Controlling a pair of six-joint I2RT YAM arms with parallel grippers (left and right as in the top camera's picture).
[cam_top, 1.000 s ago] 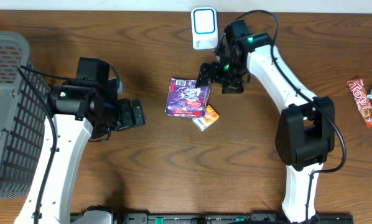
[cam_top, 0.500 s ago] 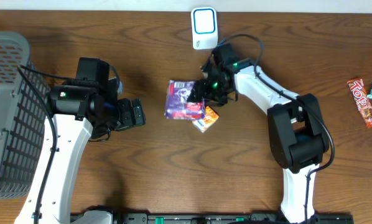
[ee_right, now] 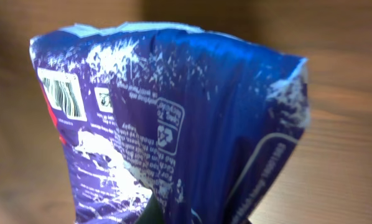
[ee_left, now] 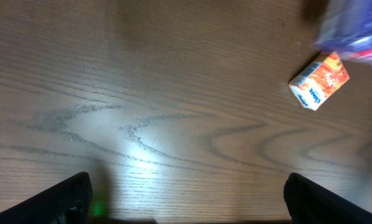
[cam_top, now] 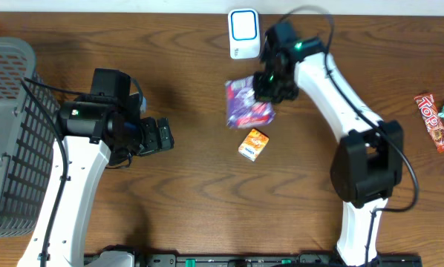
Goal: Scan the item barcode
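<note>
Purple packet (cam_top: 248,104) pinched in the closed right gripper (cam_top: 266,90), upper centre of the overhead frame.
The packet sits just below the white scanner (cam_top: 243,33) at the top edge. In the right wrist view its barcode (ee_right: 65,96) shows at the upper left of the crinkled wrap. An orange box (cam_top: 253,144) lies on the table (cam_top: 207,208) just beneath, apart from the packet. At centre left, the left gripper (cam_top: 162,137) stands wide with nothing between its fingers, beside the grey basket (cam_top: 7,126).

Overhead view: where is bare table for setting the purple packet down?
Bare wood lies between the left gripper and the orange box, and between the right arm and the edge snacks. Crowded around scanner and purple packet.
</note>
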